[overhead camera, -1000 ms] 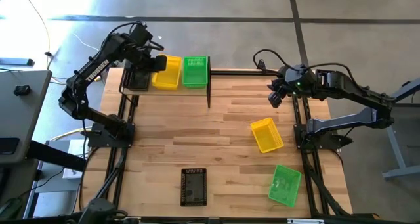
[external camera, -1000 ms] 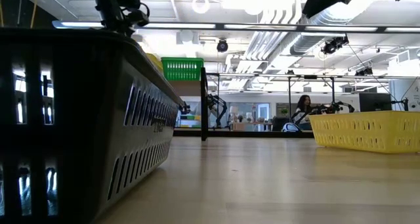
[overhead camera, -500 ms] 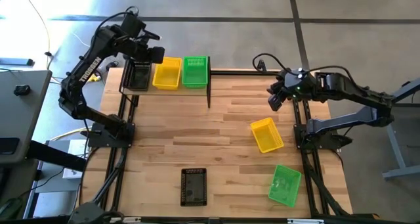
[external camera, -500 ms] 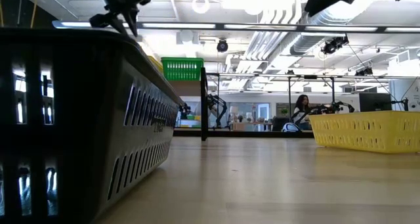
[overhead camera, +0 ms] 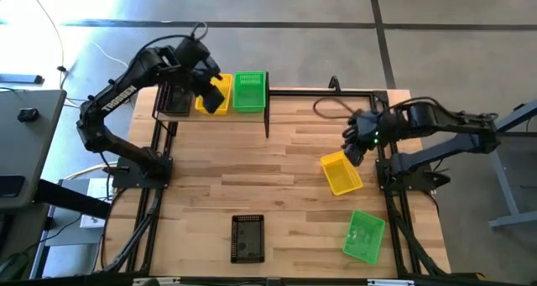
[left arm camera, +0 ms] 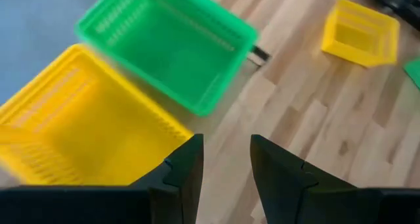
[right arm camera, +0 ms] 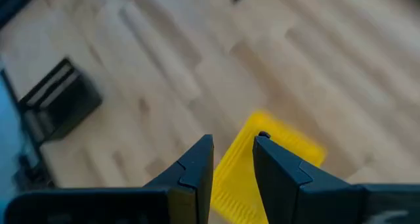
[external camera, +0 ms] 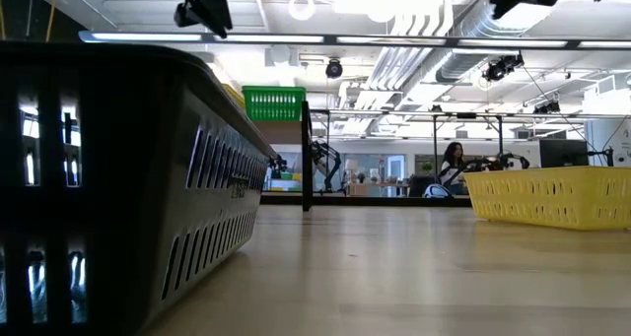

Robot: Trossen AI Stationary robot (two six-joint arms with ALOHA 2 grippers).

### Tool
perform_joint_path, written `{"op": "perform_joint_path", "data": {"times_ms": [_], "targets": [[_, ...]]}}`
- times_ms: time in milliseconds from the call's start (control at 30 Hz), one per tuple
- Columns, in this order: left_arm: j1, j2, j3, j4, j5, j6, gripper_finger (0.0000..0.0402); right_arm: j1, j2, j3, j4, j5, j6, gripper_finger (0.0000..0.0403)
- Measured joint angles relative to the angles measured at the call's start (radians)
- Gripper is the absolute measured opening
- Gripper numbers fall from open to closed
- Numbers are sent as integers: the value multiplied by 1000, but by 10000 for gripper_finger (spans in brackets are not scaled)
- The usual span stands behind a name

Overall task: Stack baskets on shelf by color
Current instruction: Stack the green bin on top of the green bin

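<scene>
Three baskets sit side by side on the shelf (overhead camera: pixel 267 117) at the table's far left: black (overhead camera: pixel 174 101), yellow (overhead camera: pixel 220 86) and green (overhead camera: pixel 249 91). My left gripper (overhead camera: pixel 215 96) hovers open above the yellow one (left arm camera: pixel 79 119), with the green one (left arm camera: pixel 170 46) beside it. On the tabletop lie a yellow basket (overhead camera: pixel 341 172), a green basket (overhead camera: pixel 363 236) and a black basket (overhead camera: pixel 247 237). My right gripper (overhead camera: pixel 352 148) hangs open above the far edge of the yellow table basket (right arm camera: pixel 275 148); the low view shows it high above the table.
The black basket (external camera: pixel 108 178) fills the left of the low view, close to the near edge. The shelf's black frame post (external camera: pixel 306 159) stands at the table's far side. Bare wood planks lie across the table's middle (overhead camera: pixel 277 169). A person sits far off in the room (external camera: pixel 455 159).
My left gripper has swung from the shelf's left part toward the right and up, now over the yellow shelf basket. My right gripper has moved toward the table's near edge, to the far edge of the yellow table basket. No basket has moved.
</scene>
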Motion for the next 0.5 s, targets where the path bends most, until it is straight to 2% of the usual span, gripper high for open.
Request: {"op": "perform_joint_path", "data": {"times_ms": [233, 500], "targets": [[-103, 0, 0, 3, 3, 26, 117, 144, 72, 0, -19, -73, 135, 94], [-127, 0, 0, 0, 2, 56, 117, 304, 152, 0, -18, -134, 265, 94]]}}
